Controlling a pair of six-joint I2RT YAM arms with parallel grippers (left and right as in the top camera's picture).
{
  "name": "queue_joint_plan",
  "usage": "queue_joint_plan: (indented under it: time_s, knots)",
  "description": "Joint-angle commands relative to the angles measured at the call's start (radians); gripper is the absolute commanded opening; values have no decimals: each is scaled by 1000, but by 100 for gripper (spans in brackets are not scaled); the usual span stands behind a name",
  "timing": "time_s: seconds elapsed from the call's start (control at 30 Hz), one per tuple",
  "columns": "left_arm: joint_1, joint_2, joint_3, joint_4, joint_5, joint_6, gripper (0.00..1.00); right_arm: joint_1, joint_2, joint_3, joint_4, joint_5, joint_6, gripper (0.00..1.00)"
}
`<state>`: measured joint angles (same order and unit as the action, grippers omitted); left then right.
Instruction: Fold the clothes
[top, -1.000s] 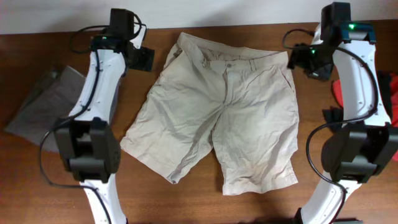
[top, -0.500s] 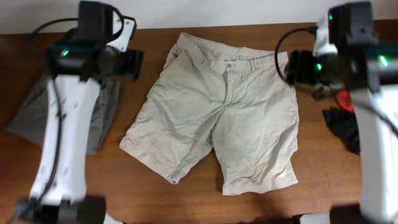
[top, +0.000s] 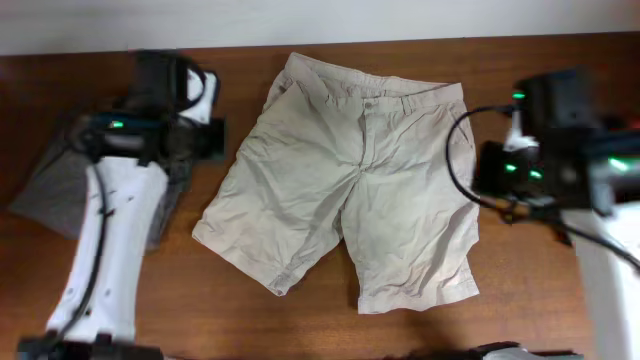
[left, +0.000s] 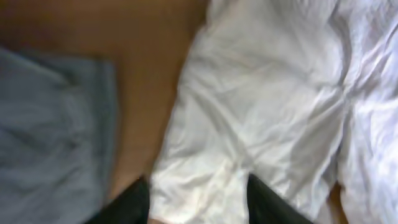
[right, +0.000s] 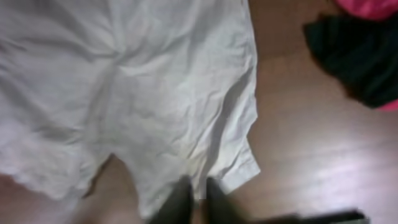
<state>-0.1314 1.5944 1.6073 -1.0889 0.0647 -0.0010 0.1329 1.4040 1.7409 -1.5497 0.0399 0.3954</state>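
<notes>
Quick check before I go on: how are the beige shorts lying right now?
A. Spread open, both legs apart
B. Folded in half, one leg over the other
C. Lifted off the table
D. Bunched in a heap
A: the overhead view shows the shorts lying open on the table, waistband toward the far edge and both legs apart, with no fold made.

Overhead view. The left arm (top: 105, 235) rises from 7 o'clock to its wrist at 10 o'clock, a green lamp lit on top. The right arm (top: 612, 270) climbs the edge from 4 o'clock to its wrist at 3 o'clock. Wrist views, both blurred: the left gripper (left: 199, 204) holds its dark fingers (left: 132, 202) half open. The right gripper (right: 198, 200) has its fingers (right: 178, 202) side by side, a sliver between them.
</notes>
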Motion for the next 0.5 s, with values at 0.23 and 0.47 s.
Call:
queue_joint_plan:
  time_s: [0.23,0.47]
  knots:
    - [0,10,-533,377,249,-55,8,4,98,-665,408,-157,42,4]
    - [0,10,-707,472,196,-158,5,3,161,-873,600,-132,124,4]
